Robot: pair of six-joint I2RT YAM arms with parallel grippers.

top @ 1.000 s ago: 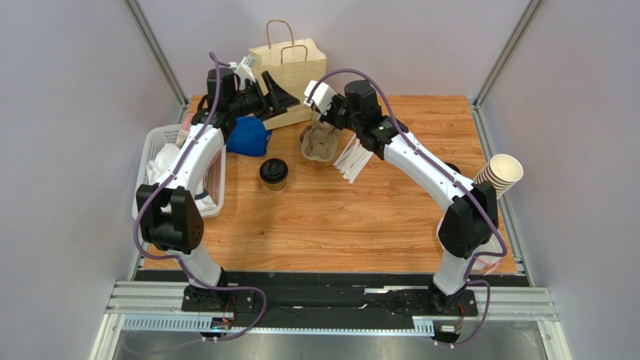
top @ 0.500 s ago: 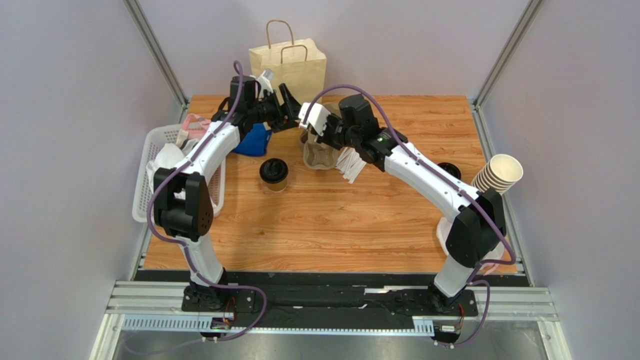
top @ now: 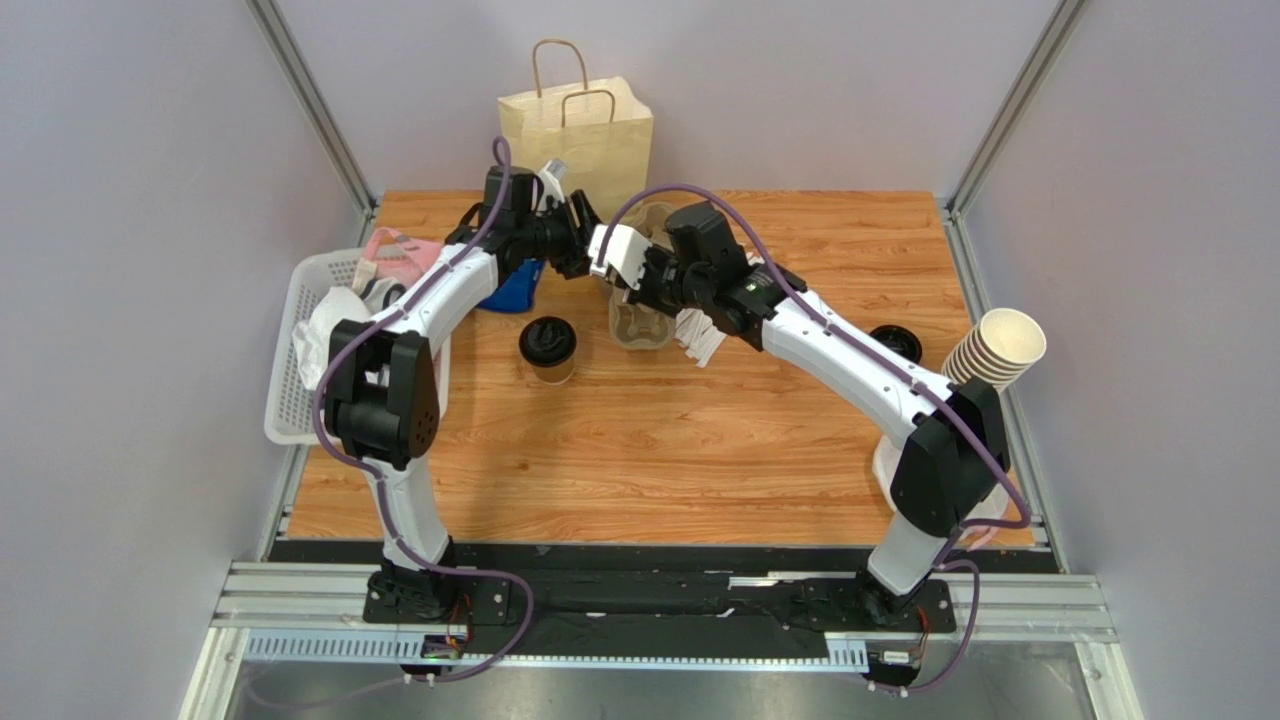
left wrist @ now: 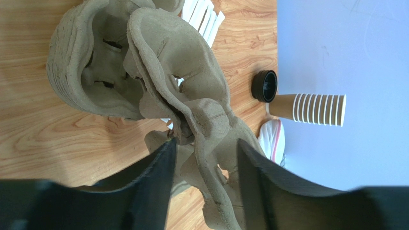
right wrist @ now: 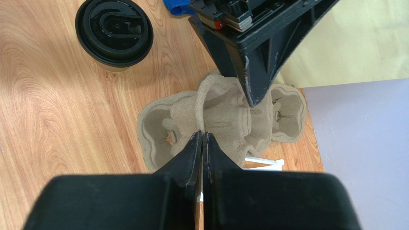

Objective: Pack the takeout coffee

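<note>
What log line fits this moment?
right tool: shut on carrier | left tool: open, astride carrier | coffee: lidded, on table, not held | bag: upright at back

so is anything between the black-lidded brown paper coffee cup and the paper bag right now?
Yes. The left end effector (open) and right end effector, shut on a lifted moulded-pulp cup carrier, meet roughly between the black-lidded brown paper cup and the tan handled paper bag. A blue cloth lies just left.

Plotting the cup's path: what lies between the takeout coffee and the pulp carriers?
Nothing but bare table between takeout coffee and pulp carriers; top and right wrist views both show it.
</note>
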